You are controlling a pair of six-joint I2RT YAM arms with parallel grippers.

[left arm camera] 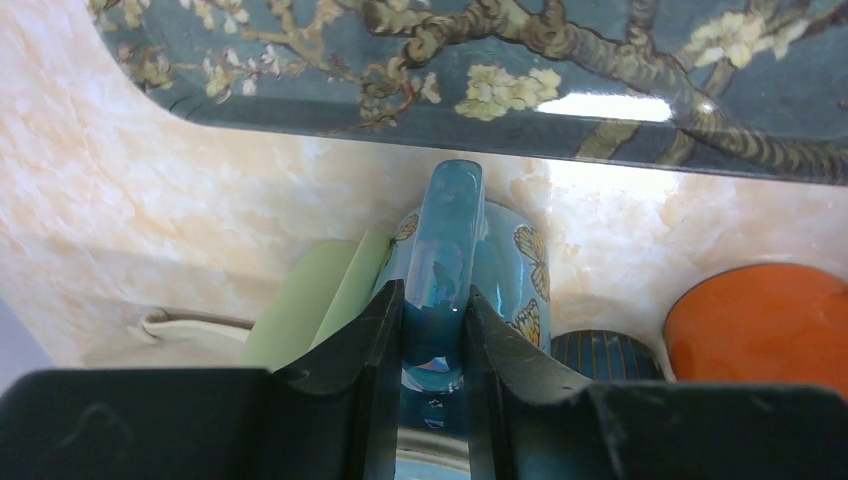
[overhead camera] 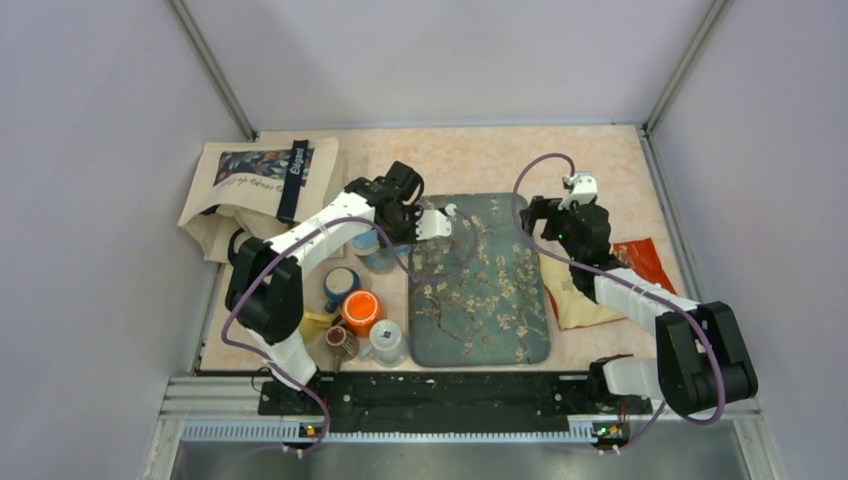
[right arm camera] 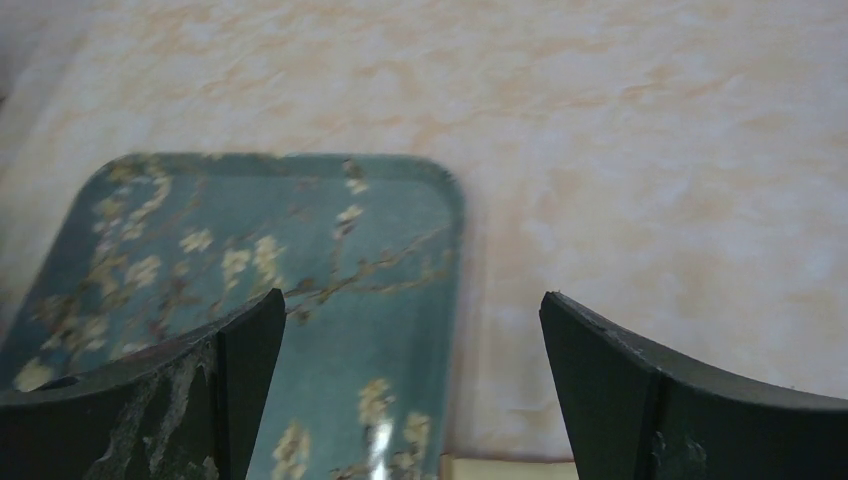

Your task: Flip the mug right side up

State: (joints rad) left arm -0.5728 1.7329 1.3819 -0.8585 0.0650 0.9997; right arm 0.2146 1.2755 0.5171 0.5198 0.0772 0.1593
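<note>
while the mug [left arm camera: 505,265] shows just beside the flowered tray [left arm camera: 620,60], near an orange cup [left arm camera: 760,310], the left fingers [left arm camera: 365,340] are clenched on its blue handle [left arm camera: 452,230] from both sides. across the way, the right fingers [right arm camera: 245,350] hang spread wide, grasping nothing, above the tray's corner and the bench [right arm camera: 650,150].

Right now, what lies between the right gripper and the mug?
Mainly the far end of the tray, as the top view shows. The left gripper holds the mug by its handle.
</note>
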